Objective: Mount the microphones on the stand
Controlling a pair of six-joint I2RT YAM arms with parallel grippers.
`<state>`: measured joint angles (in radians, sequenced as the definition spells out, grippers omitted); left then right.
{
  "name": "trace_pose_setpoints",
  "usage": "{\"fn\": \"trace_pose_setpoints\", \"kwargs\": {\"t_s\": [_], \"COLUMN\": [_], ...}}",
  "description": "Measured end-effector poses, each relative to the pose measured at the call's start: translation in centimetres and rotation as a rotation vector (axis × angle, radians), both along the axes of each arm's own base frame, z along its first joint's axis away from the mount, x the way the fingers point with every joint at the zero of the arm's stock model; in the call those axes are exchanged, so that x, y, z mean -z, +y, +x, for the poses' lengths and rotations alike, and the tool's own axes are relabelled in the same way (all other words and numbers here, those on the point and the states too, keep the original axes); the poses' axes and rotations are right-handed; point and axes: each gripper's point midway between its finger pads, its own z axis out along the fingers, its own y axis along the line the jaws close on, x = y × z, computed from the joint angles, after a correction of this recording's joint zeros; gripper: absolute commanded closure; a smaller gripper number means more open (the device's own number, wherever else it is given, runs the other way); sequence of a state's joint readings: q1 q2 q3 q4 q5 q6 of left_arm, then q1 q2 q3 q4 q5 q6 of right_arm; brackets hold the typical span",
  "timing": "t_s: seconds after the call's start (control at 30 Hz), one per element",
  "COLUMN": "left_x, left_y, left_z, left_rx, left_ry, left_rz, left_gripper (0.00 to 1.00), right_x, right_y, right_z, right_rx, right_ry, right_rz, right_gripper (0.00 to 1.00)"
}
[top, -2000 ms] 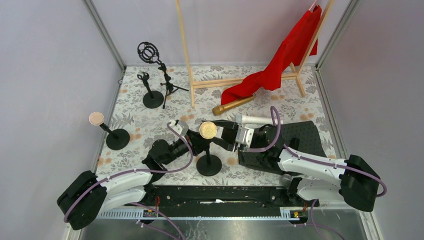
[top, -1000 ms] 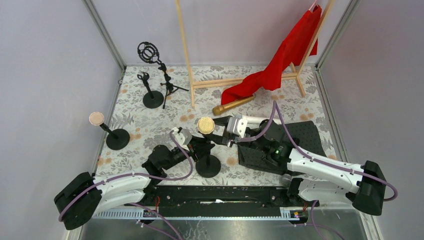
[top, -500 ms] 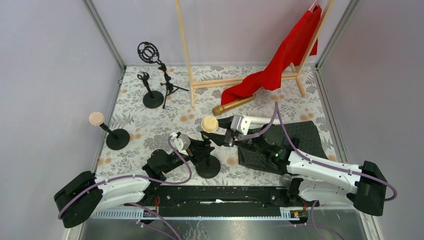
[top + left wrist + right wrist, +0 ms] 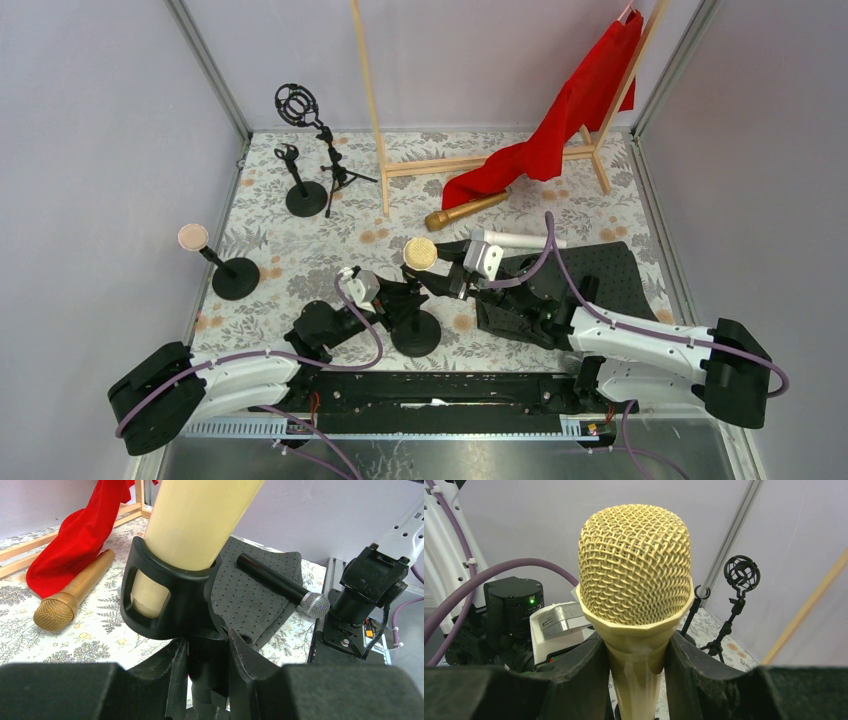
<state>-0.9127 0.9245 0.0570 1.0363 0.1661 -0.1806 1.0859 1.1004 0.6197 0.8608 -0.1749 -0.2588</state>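
Observation:
The pale yellow microphone (image 4: 420,252) stands upright, its body seated in the black clip (image 4: 160,595) of the near stand (image 4: 417,331). My right gripper (image 4: 446,277) is shut on its neck just under the mesh head (image 4: 634,565). My left gripper (image 4: 404,297) is shut on the stand's post right below the clip, seen close up in the left wrist view (image 4: 209,652). The pink microphone (image 4: 193,237) sits on the stand at the left. The gold microphone (image 4: 465,211) lies on the table by the red cloth. The white microphone (image 4: 518,241) lies behind my right wrist.
Two black stands without microphones, one short (image 4: 304,196) and one tripod with a ring mount (image 4: 298,104), stand at the back left. A wooden rack (image 4: 378,110) with a red cloth (image 4: 560,120) fills the back. A black-handled microphone (image 4: 282,582) lies on the dark mat (image 4: 620,270).
My left wrist has drawn back. The right gripper and the yellow microphone's head have shifted slightly. Both grips stay the same.

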Motion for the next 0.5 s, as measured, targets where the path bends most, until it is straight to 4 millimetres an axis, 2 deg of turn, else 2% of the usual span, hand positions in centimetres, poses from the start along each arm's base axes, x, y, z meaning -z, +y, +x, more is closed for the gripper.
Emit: {"fn": "trace_pose_setpoints", "kwargs": {"t_s": [0.5], "left_x": [-0.04], "left_y": [0.17], "left_z": [0.08], "left_rx": [-0.01], "left_ry": [0.001], "left_rz": [-0.01], "left_gripper": [1.0], "right_x": [0.78], "right_y": [0.8], "right_z": [0.24], "right_rx": [0.001], "right_ry": [-0.036], "right_rz": [0.027], "right_gripper": [1.0]}}
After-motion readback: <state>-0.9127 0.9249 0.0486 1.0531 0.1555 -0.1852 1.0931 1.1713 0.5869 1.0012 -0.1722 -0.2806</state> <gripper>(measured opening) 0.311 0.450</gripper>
